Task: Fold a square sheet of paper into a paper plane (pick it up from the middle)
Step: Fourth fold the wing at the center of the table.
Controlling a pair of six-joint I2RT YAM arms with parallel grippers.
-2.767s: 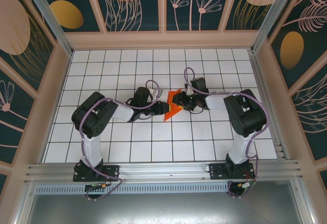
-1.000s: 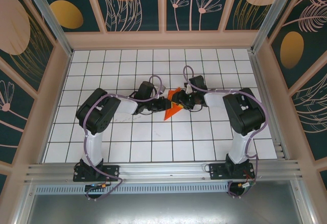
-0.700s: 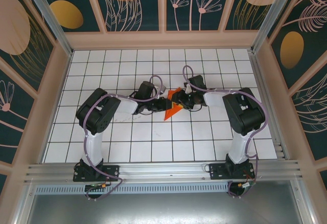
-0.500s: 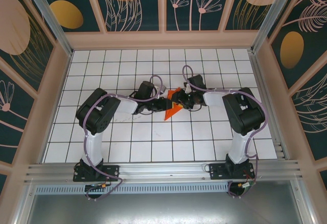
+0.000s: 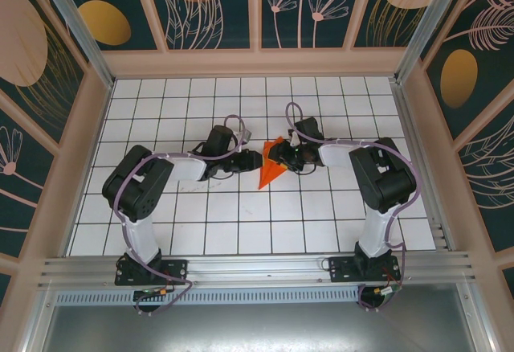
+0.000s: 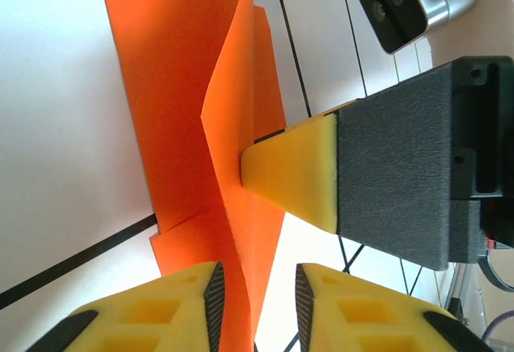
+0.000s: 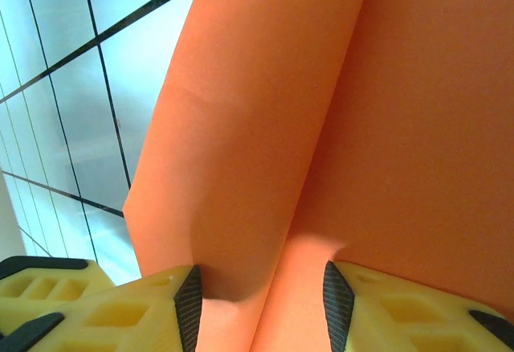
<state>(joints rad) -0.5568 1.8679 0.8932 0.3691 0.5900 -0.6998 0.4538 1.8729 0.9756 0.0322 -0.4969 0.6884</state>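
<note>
Retreat leftward by left gripper (image 6: 257,296), jaws now parted, loosely straddling edge of folded paper (image 5: 271,169) near middle of table (image 5: 241,223). Part open at paper's raised fold: right gripper (image 7: 259,292). Probably regrasping before next crease.

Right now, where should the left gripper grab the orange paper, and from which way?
Probably the upright middle flap of the orange paper, at the end facing the left gripper. It stands up thin from the flat parts, so come in level from the left, one finger each side. The right gripper stands open farther along.
</note>
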